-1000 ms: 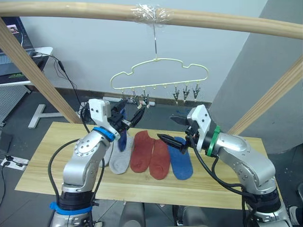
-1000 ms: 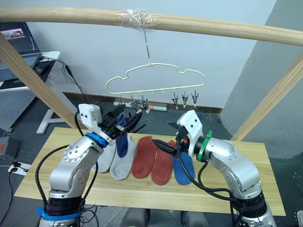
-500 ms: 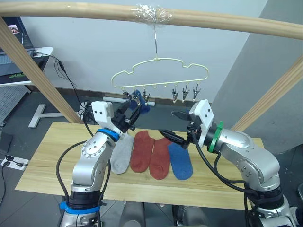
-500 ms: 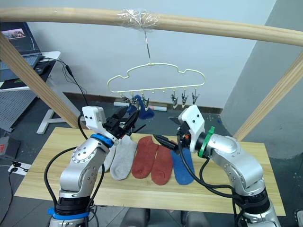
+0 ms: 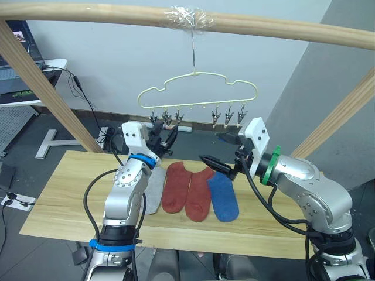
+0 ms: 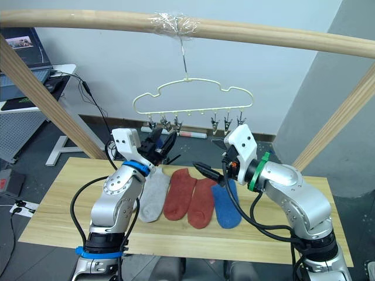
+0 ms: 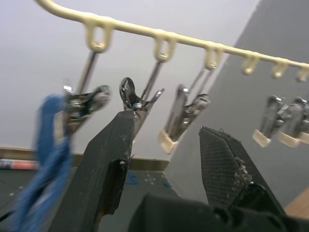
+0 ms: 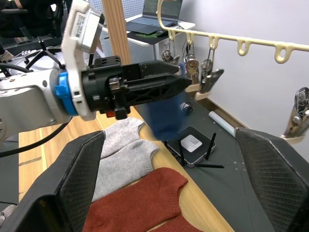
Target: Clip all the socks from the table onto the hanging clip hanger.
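The pale yellow clip hanger [image 5: 197,88] hangs from the pole by its hook, with silver clips [image 5: 229,116] in a row under it. My left gripper [image 7: 166,126] is raised among the left clips, open, one finger against the second clip. A blue sock [image 7: 48,159] dangles by the first clip, outside those fingers. Whether that clip grips it is unclear. On the table [image 5: 58,193] lie two grey socks [image 5: 153,196], two rust red socks [image 5: 176,184] and another blue sock [image 5: 222,198]. My right gripper [image 5: 211,147] hovers open above the blue one, holding nothing.
A thick wooden pole frame [image 5: 88,12] spans overhead, with slanted poles at both sides. A desk with a laptop [image 6: 23,44] and trailing cables stands to the far left behind the table. A white box [image 8: 191,143] lies on the floor beyond the table.
My left gripper sank slightly at the hanger's left clips. Its fingers now stand closer together. My right gripper lifted slightly.
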